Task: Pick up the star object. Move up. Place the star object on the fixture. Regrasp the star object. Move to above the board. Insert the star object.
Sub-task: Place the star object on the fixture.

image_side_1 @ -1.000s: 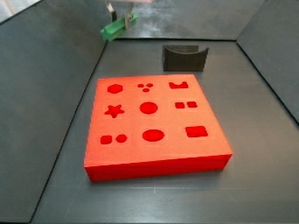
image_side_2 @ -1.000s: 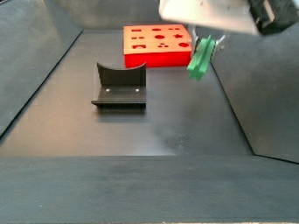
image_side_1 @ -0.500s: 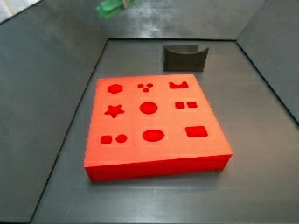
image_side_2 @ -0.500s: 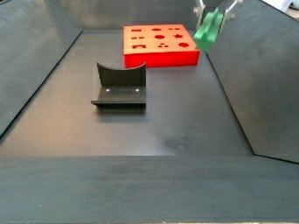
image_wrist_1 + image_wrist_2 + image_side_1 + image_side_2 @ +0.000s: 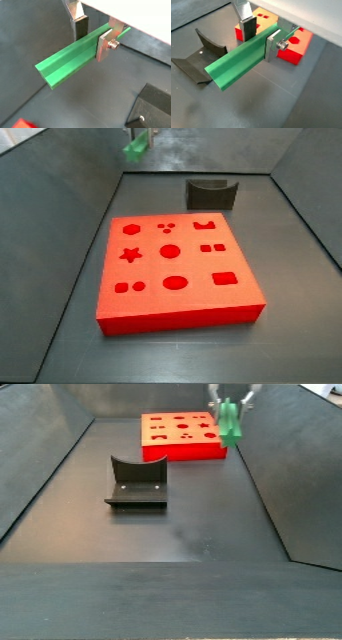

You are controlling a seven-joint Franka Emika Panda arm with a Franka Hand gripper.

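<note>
My gripper [image 5: 91, 35] is shut on the green star object [image 5: 72, 57], a long peg held near one end between the silver fingers; the same shows in a wrist view [image 5: 262, 36], peg [image 5: 238, 64]. In both side views the peg [image 5: 136, 147] [image 5: 231, 422] hangs high above the floor, with only the fingertips in frame. The red board [image 5: 174, 263] [image 5: 182, 435] lies flat with its cut-outs up. The dark fixture [image 5: 210, 194] [image 5: 135, 482] stands on the floor apart from the board, and shows below the gripper in a wrist view [image 5: 198, 57].
Dark sloping walls [image 5: 287, 474] close in the grey floor [image 5: 160, 534] on all sides. The board's corner [image 5: 291, 47] shows behind the fingers in a wrist view.
The gripper has risen with the star object, almost leaving both side views. Since half a second ago the peg has shifted a little sideways and turned slightly, still level.
</note>
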